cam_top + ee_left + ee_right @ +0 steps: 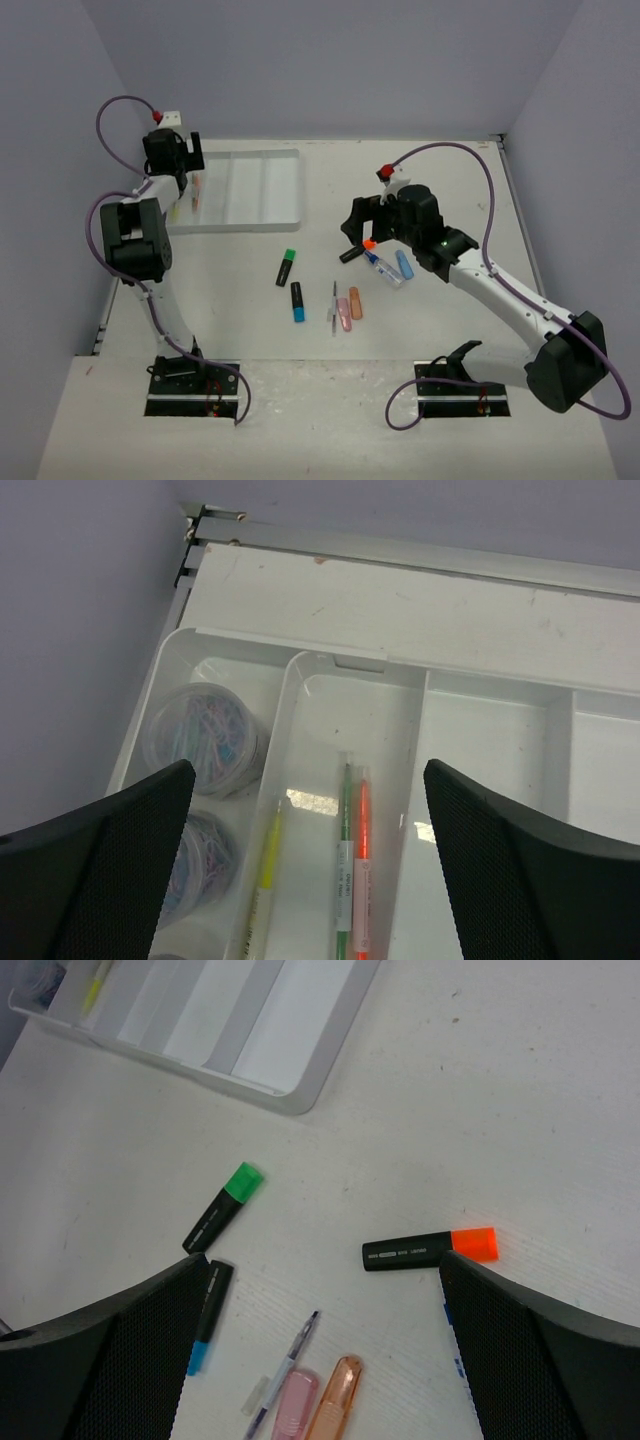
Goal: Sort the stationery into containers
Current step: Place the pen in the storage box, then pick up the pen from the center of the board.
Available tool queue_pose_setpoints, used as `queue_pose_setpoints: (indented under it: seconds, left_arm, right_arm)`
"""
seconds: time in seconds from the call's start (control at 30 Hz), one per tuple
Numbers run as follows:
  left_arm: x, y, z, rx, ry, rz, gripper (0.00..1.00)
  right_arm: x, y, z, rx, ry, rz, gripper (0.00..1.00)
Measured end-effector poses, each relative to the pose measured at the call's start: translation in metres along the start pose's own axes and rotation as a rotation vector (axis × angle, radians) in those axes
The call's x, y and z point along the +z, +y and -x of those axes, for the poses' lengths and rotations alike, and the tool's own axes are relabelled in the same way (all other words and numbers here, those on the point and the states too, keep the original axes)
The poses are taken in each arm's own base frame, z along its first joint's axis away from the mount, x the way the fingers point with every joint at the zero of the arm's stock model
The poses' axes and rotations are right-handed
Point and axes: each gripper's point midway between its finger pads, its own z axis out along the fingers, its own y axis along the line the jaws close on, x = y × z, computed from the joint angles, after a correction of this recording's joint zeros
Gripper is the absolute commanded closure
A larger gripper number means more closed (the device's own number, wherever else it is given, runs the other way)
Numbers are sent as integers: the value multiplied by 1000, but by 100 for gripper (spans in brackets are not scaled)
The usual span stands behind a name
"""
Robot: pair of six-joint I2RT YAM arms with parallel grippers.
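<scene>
1. Stationery (332, 298), in the overhead view, lay mostly loose on the white table (450, 180).
   - A green-capped highlighter (286, 267) and a blue-capped highlighter (297, 302) lay near the middle.
   - Just to their right, side by side, were a thin pen (332, 312), a pink eraser (344, 314) and an orange eraser (356, 302).
   - Further right lay an orange-capped highlighter (352, 252), a glue bottle (383, 270) and a blue eraser (404, 264).
   - The white divided tray (270, 185) sat at the far left.
   - The left gripper (192, 172) hung over the tray's left end.
   - The right gripper (365, 225) hovered above the orange-capped highlighter.

2. In the left wrist view, the left gripper's two black fingers (100, 880) stood spread wide, with nothing between them.
   - Below them, the tray's leftmost compartment held round pots (200, 730) of coloured paper clips. Two showed clearly, and the rim of a third showed at the bottom edge.
   - The next compartment held a yellow pen (268, 860), a green pen (346, 860) and an orange pen (362, 860), all lying lengthwise.
   - The green and orange pens lay side by side, touching.

3. In the right wrist view, the right gripper's fingers (540, 1360) were also spread wide and gripped nothing.
   - The orange-capped highlighter lay on the table just beside the tip of the finger on the picture's right.
   - The green-capped and blue-capped highlighters lay near the other finger.
   - The thin pen and the pink and orange erasers showed at the bottom, between the fingers.
   - A corner of the tray showed at top left.
</scene>
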Motion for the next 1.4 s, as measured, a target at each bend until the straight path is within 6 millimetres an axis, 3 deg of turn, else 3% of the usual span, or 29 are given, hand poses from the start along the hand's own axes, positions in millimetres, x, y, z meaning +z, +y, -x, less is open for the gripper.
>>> queue_pose_setpoints:
  seconds: [0.13, 0.2, 0.3, 0.4, 0.47, 0.53, 0.6, 0.63, 0.83, 0.97, 1.17, 1.4]
  left_arm:
    - [-27, -4, 38, -118, -57, -25, 0]
    - [-52, -3, 73, -190, -112, -29, 0]
    - [-111, -2, 116, -371, -143, -46, 0]
    - [-189, -9, 156, -532, -243, -145, 0]
    - [-243, -24, 146, -587, -284, -233, 0]
    - [-294, -48, 116, -603, -290, -321, 0]
    - [-327, -82, 84, -583, -251, -435, 0]
    - [-341, -96, 70, -571, -231, -490, 0]
    - [-350, -110, 9, -463, -61, -518, 0]
    - [-364, -100, 0, -383, -70, -506, 0]
    - [-366, -92, -15, -301, -66, -481, 0]
    - [-359, -95, -34, -253, 2, -480, 0]
  right_arm:
    - [10, -3, -8, 27, 29, -16, 1]
    - [17, -5, -14, 46, 56, -26, 5]
    - [27, -9, -23, 95, 116, -64, 20]
    - [35, -13, -28, 160, 163, -134, 25]
    - [36, -10, -39, 184, 179, -188, 34]
    - [33, 3, -56, 187, 210, -215, 46]
    - [29, 20, -77, 180, 250, -210, 66]
    - [27, 27, -87, 177, 270, -209, 69]
    - [19, 52, -132, 155, 351, -247, 69]
    - [22, 63, -157, 138, 389, -273, 69]
    - [27, 52, -200, 78, 483, -418, 73]
    - [22, 46, -210, 72, 506, -480, 74]
